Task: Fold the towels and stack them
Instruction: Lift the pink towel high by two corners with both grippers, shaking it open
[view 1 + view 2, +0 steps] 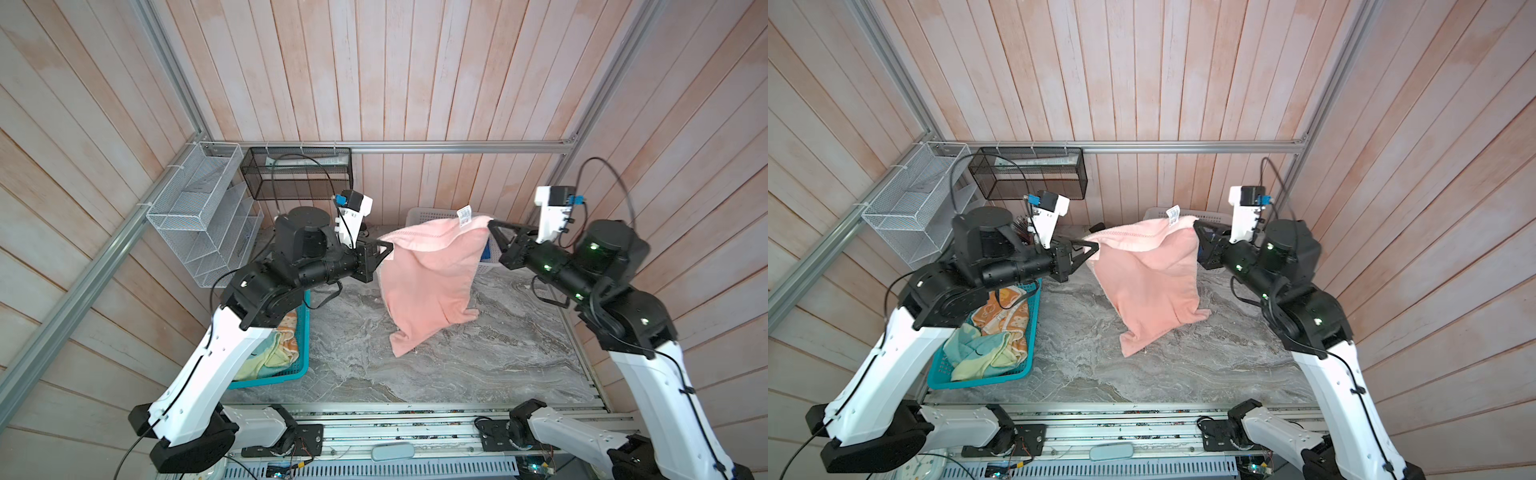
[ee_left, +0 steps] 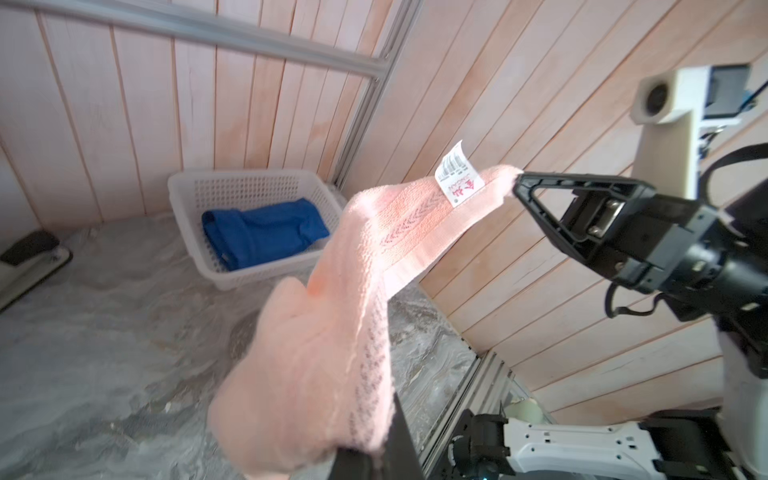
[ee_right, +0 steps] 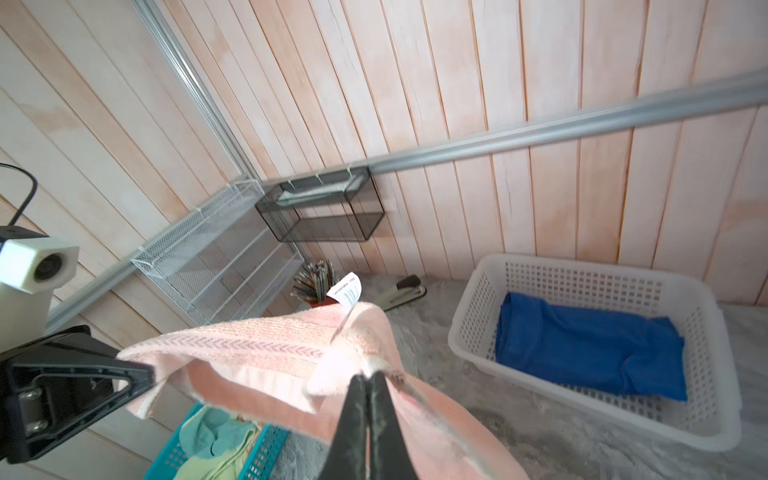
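Observation:
The salmon-pink towel (image 1: 428, 282) (image 1: 1150, 286) hangs in the air between both grippers, its lower corner resting on the marble tabletop. My left gripper (image 1: 388, 247) (image 2: 370, 451) is shut on its left top corner. My right gripper (image 1: 490, 224) (image 3: 368, 376) is shut on the right top corner beside the white label (image 3: 347, 291). The royal blue towel (image 3: 590, 345) (image 2: 266, 237) lies folded in the white basket (image 3: 469, 332) at the back. The pale yellow and teal towel (image 1: 988, 349) and the orange towel (image 1: 1005, 311) lie crumpled in the teal basket (image 1: 984, 380) under the left arm.
A white wire rack (image 1: 199, 216) and a black mesh basket (image 1: 297, 172) hang on the back left walls. A stapler (image 3: 403, 291) and a pen cup (image 3: 313, 282) stand at the back. Wooden walls close in three sides.

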Action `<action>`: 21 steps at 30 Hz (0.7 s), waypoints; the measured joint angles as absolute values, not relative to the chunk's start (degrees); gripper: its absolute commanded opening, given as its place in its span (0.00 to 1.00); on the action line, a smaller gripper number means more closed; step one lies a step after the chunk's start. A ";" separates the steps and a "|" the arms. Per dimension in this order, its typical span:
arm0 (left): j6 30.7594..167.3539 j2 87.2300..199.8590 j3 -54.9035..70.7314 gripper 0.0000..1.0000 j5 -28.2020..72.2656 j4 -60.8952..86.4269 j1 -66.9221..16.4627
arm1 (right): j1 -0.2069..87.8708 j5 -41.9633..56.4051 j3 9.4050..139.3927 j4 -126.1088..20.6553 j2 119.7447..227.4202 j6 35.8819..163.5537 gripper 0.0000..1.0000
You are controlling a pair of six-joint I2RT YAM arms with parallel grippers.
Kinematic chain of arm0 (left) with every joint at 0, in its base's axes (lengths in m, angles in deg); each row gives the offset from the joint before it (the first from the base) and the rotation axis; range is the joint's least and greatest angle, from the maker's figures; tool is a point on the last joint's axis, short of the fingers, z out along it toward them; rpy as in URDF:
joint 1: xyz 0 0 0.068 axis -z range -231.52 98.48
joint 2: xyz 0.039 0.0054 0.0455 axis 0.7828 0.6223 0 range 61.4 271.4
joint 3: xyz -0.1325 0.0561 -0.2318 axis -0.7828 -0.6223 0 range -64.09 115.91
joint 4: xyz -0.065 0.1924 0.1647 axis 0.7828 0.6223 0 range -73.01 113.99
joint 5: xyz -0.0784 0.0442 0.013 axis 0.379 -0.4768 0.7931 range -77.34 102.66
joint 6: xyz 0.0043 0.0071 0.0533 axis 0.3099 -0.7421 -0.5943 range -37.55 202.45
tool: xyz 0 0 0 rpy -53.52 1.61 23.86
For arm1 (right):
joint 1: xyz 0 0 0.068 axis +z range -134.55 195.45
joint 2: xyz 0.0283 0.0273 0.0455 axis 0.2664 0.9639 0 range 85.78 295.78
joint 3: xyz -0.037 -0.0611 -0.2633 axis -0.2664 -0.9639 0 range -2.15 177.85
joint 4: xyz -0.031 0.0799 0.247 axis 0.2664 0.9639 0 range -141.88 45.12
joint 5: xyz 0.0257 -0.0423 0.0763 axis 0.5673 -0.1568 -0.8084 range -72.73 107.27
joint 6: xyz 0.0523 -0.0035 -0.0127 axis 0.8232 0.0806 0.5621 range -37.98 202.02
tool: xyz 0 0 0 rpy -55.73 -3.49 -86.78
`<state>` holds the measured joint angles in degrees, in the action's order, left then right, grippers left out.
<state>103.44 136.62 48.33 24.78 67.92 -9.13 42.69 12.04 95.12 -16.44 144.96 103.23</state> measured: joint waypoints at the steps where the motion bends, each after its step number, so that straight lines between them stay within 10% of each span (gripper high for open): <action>1: 103.36 137.04 52.01 0.00 24.04 69.50 -8.38 | 42.82 12.96 97.48 -15.60 144.37 102.77 0.00; 21: 99.36 146.65 83.11 0.00 18.27 81.56 -6.61 | 43.48 17.26 123.51 -5.94 155.30 94.20 0.00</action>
